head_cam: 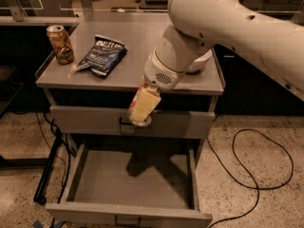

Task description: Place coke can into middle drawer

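Note:
My gripper (143, 107) hangs in front of the cabinet's closed upper drawer front, just past the tabletop's front edge. It is shut on the coke can (140, 121). Only the can's silver end and a sliver of red show between the pale fingers (148, 101). Below it the middle drawer (128, 215) stands pulled out, its flat grey floor bare and carrying the arm's shadow. The can is held well above that floor, over the drawer's back part.
On the cabinet top (133, 37) stand a brown-gold can (60, 44) at the left, a dark blue chip bag (102, 55), and a white bowl (202, 63) mostly hidden by my arm. A black cable (251, 175) loops on the floor to the right.

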You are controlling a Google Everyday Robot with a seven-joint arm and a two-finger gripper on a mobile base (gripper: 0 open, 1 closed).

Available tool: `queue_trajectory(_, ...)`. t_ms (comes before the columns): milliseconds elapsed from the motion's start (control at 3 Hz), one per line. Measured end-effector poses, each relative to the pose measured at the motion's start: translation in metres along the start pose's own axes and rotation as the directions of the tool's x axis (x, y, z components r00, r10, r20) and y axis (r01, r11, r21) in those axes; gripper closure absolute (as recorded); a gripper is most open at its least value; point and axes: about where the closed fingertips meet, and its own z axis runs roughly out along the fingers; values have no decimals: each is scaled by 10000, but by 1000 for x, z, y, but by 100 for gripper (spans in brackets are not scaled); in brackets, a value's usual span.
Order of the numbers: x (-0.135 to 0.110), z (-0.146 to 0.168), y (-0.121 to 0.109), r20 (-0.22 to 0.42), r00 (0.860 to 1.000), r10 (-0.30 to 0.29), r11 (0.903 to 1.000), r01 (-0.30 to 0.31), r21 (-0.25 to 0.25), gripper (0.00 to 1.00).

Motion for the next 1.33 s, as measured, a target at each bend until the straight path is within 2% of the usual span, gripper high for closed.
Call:
queue_trajectory(333, 17, 25, 17, 56, 9980, 627, 9965, -623, -551, 100)
queue_trajectory(667, 48, 65, 44, 1, 9864, 1643, 9804, -1632, -1107, 100)
queue_trajectory(1000, 71, 100, 64, 15, 9708, 2400, 9567, -2362, -1701, 100)
queue_trajectory(1333, 72, 101, 66, -15, 9710, 2392, 9566, -2359, -1711, 100)
